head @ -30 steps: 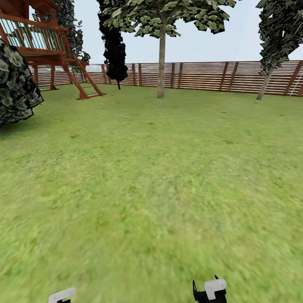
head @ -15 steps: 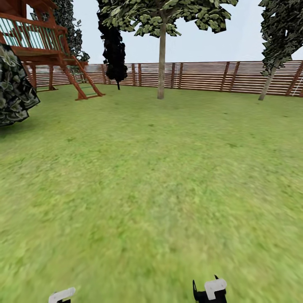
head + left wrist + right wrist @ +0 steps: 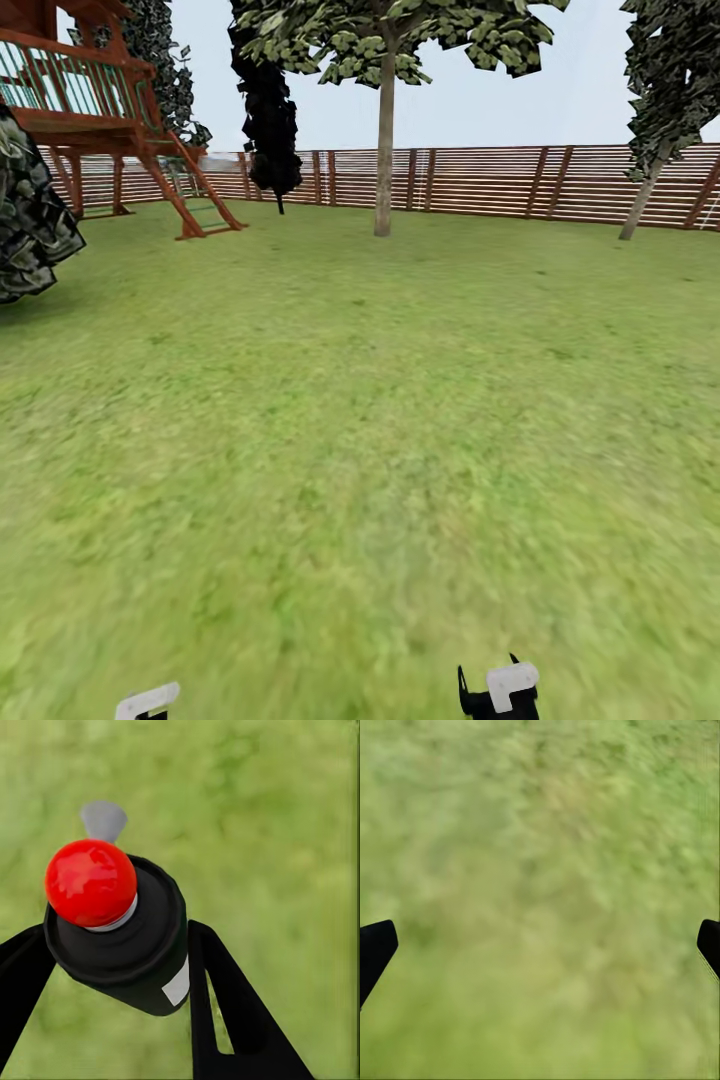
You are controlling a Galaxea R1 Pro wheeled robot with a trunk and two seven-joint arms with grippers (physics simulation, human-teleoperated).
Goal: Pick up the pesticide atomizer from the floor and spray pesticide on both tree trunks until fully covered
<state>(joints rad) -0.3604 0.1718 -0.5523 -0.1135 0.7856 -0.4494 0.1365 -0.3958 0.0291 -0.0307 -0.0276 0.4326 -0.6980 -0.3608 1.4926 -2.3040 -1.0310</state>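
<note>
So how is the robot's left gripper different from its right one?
The left gripper is shut on the pesticide atomizer, a black can with a red top; the right gripper holds nothing. The left fingers press against the can, while the right fingers are spread wide. Both have black fingers over the green lawn.

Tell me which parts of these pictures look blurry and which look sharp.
Head view: the near lawn is smeared, while the fence and the tree trunk are crisp. Left wrist view: the atomizer with its red cap is sharp between the dark fingers, the grass behind soft. Right wrist view: the grass is one streaky blur; the fingers sit at the edges.
</note>
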